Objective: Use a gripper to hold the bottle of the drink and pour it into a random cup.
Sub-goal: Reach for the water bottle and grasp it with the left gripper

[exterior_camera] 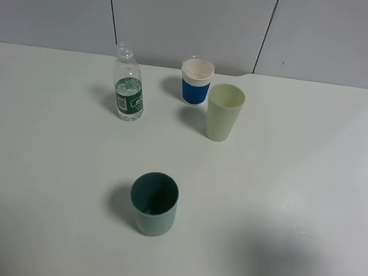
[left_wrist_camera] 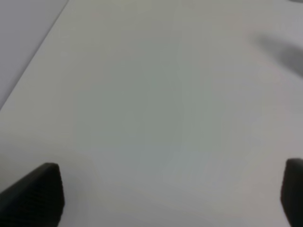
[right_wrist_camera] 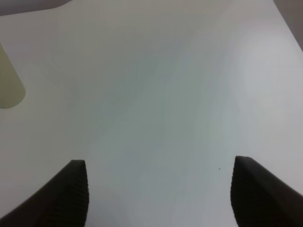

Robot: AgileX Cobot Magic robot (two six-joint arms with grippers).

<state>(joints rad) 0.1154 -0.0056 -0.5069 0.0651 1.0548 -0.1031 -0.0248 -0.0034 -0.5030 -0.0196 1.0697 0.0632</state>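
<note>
**Left pincer** (left_wrist_camera: 163,198). Open. Its two dark ribbed tips sit at the lower left and lower right corners of the left wrist view, wide apart, with only bare worktop (left_wrist_camera: 156,104) between them. It holds nothing.

**Right pincer** (right_wrist_camera: 161,194). Open and empty. The tips sit at the lower left and lower right of the right wrist view. The side of the pale yellow-green tumbler (right_wrist_camera: 9,80) shows at the left edge of that view, well clear of the tips.

Neither arm appears in the exterior high view.

**Bottle** (exterior_camera: 129,86). Upright in the upper left-centre of the exterior high view, untouched, with a green label and clear liquid in the lower part. Whether a cap is on cannot be told.

**Blue-and-white cup** (exterior_camera: 196,81). Upright at upper centre, to the right of the bottle and apart from it.

**Pale yellow-green tumbler.** Upright just to the lower right of the blue-and-white cup, near it.

**Dark teal cup** (exterior_camera: 154,204). Upright at lower centre with its mouth open. It stands alone, well apart from the other three.

**Step in hand.** By judgement, the start of the task: the reach for the bottle has not been made and nothing has been poured.

**Next move calls for.**
- One pincer travels to the bottle with its jaws wide and closes on the body near the label.
- The left arm looks the nearer side.
- The approach must avoid knocking the neighbouring blue-and-white cup.
- The bottle is light and thin-walled, so a firm but not crushing grip is likely needed.
</note>
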